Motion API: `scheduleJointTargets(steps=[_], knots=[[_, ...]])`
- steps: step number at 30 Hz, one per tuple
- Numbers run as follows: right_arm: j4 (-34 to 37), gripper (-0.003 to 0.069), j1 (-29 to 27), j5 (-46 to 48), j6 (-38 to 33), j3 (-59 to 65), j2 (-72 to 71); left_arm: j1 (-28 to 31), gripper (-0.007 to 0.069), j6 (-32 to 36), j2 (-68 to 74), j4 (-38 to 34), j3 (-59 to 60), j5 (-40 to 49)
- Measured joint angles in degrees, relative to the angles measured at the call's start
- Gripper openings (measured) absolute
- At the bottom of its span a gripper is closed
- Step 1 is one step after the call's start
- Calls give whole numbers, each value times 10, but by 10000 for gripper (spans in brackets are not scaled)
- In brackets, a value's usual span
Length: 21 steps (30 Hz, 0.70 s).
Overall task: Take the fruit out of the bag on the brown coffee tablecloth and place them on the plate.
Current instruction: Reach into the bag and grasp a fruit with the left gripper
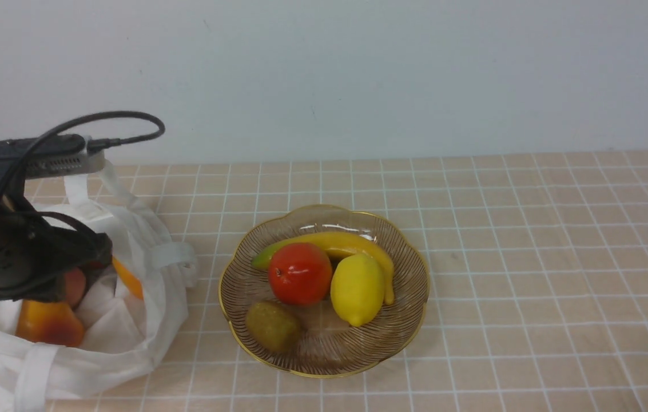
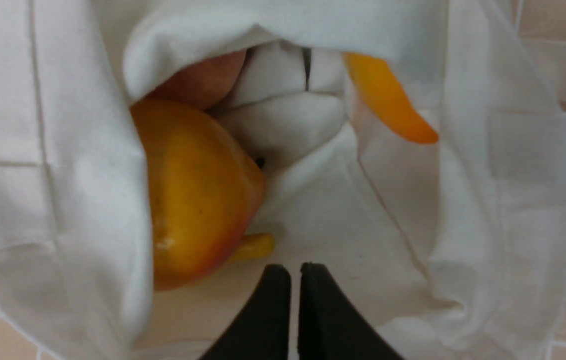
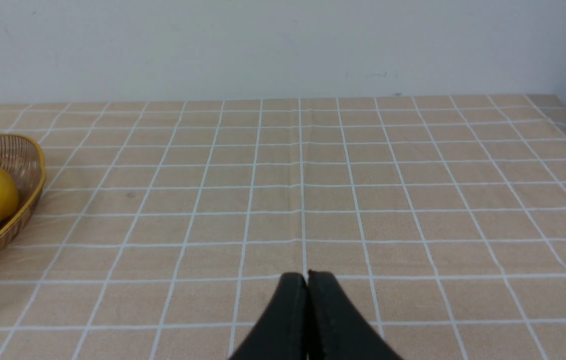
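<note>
Checked tablecloth [image 1: 529,240]; left gripper [image 2: 295,272] hangs over the bag [image 1: 118,349], tips together, empty.
Three fruit [image 2: 198,195] lie inside; next it likely must open, then grip one for the plate [image 1: 398,326].

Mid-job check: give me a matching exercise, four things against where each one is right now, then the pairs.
Things
1. lemon
2. orange-yellow fruit
3. left gripper
4. right gripper

Places
A. over bare tablecloth, fingers shut
B. lying inside the bag
C. on the plate
D. at the bag's mouth, fingers shut on nothing

Pairs: 1-C, 2-B, 3-D, 4-A
</note>
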Motion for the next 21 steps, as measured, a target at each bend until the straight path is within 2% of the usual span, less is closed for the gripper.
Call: scheduleJointTargets(steps=[3,5,6,8,13,17,21], knots=[[0,-17,0,0,0,0,0,0,88,0,27,28,2,-3],[0,-17,0,0,0,0,0,0,192,-2,55,57,2,-11],[0,-17,0,0,0,0,0,0,210,-3,61,63,2,-12],[0,-17,0,0,0,0,0,0,302,-14,76,84,2,-18],[0,-17,0,0,0,0,0,0,531,-66,85,159,2,-22],[0,-17,0,0,0,0,0,0,617,-84,86,196,2,-22],[0,-17,0,0,0,0,0,0,634,-88,87,208,2,-22]])
